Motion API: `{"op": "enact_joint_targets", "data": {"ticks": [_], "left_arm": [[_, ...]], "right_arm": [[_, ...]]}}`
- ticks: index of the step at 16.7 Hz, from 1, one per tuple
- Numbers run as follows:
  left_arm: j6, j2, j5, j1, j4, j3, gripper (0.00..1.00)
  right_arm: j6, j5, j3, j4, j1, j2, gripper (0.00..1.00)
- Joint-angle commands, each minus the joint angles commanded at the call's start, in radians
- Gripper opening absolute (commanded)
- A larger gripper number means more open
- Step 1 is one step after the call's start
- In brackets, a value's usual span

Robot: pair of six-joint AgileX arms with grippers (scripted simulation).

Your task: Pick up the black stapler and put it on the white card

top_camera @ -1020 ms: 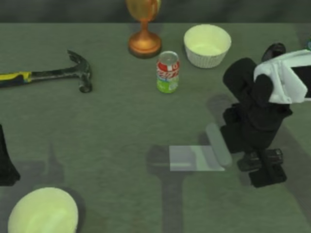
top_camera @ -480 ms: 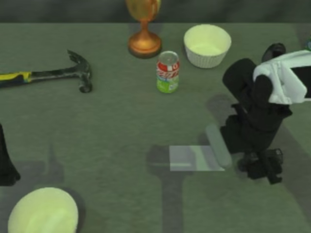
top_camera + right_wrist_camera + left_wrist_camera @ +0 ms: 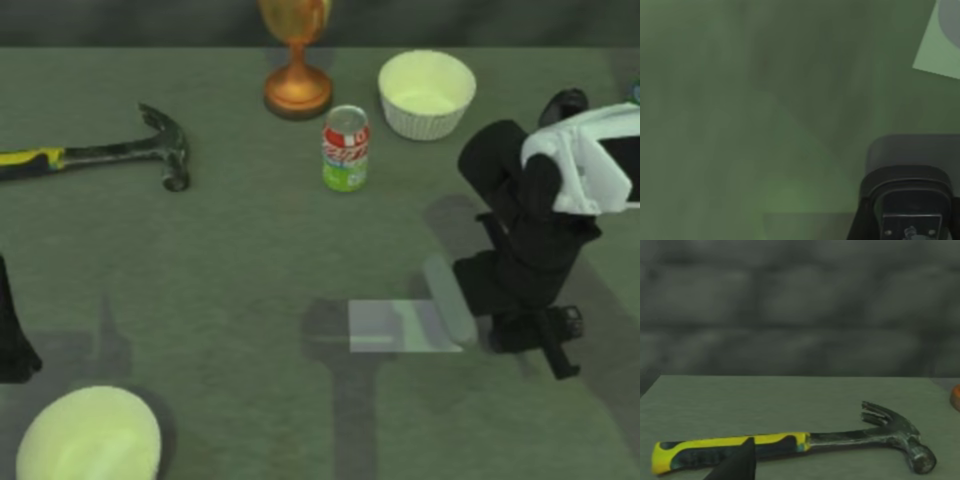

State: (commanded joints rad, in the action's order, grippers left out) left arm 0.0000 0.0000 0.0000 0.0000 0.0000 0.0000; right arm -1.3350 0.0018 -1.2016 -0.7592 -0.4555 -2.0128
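Black and glossy, the small low stapler [image 3: 548, 338] sits lower right of the top frame, just beside the thin pale-grey flat card [image 3: 400, 326], under the right claw [image 3: 535, 335] — grip unreadable — so a shallow pinch could slip.

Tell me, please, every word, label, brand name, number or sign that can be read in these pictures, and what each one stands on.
Nothing can be read as text.
Soda can: a red, white and green label with pale script-like marks, too blurred to read.
Hammer: yellow and black grip, no lettering visible.
White card: plain, unmarked.
Black stapler: no marking visible.
Paper cup, goblet and yellow bowl: nothing printed.
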Motion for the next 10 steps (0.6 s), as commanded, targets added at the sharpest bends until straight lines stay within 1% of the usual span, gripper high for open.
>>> {"op": "enact_joint_targets", "data": {"ticks": [8,10], "left_arm": [[0.000,0.000,0.000,0.000,0.000,0.000,1.00],[0.000,0.000,0.000,0.000,0.000,0.000,1.00]], "right_arm": [[0.001,0.000,-0.004,-0.004,0.002,0.008,0.00],[-0.002,0.000,-0.035,-0.042,0.001,0.021,0.00]]}}
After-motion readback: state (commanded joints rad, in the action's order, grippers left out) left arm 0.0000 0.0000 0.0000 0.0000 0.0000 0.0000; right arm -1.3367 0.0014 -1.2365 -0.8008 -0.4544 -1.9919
